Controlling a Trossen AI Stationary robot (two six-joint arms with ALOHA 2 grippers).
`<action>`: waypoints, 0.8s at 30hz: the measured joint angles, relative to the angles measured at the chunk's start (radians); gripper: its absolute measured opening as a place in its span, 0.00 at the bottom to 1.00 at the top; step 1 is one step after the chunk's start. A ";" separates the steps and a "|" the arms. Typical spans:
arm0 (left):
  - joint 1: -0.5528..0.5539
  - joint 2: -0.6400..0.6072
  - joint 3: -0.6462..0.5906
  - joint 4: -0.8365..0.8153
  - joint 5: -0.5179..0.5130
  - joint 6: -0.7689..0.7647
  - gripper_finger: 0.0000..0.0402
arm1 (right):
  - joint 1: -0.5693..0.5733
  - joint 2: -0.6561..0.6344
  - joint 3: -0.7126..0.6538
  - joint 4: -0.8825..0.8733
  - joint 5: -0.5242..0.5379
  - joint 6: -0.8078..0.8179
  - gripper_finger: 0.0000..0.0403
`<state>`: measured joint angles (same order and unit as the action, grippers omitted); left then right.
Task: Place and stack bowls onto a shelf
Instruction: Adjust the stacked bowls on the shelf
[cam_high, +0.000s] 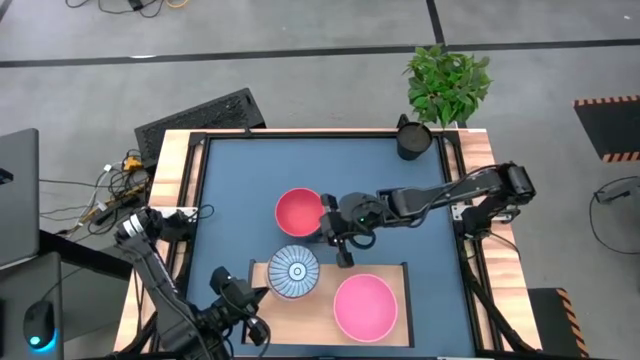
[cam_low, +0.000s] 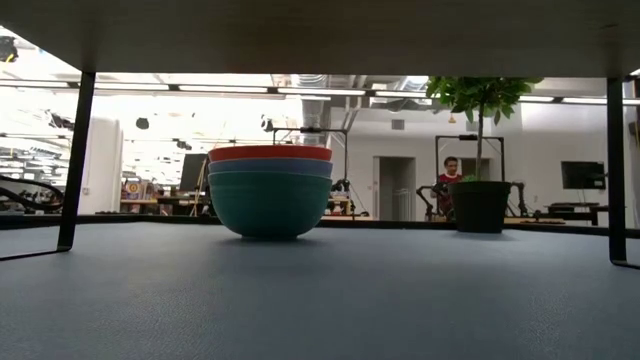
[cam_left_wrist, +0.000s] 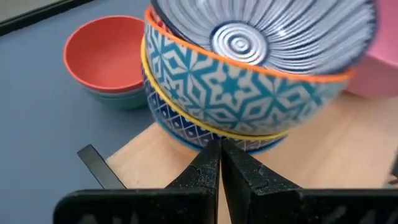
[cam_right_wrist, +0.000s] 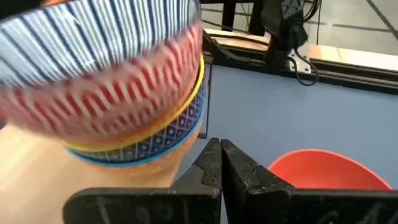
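Both jaws closed, empty. Patterned small-bowl stack (cam_high: 294, 271) and wide pink bowl (cam_high: 365, 306) sit on the pale wooden shelf (cam_high: 310, 318). Next you grab the red-over-green bowl stack (cam_high: 299, 213) on the worktop; right gripper (cam_high: 345, 248) must open first.

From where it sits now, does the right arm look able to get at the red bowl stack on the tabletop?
Probably yes. The right gripper, shut, sits just beside the red bowl stack, and nothing lies between them. The patterned stack stands on the shelf, off that path.
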<state>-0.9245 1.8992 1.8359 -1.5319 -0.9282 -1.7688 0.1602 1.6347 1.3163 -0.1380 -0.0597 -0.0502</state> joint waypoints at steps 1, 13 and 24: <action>0.000 0.000 -0.017 0.002 -0.005 -0.010 0.00 | -0.001 -0.003 0.000 -0.003 0.000 0.000 0.05; -0.009 0.000 -0.067 0.138 -0.007 -0.071 0.00 | 0.001 -0.004 -0.001 0.018 0.004 0.015 0.05; -0.042 0.000 0.065 0.161 0.001 -0.056 0.00 | -0.066 0.051 -0.001 0.097 -0.049 0.016 0.05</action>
<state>-0.9666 1.8992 1.9013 -1.3705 -0.9272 -1.8247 0.0941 1.6853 1.3155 -0.0407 -0.1084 -0.0346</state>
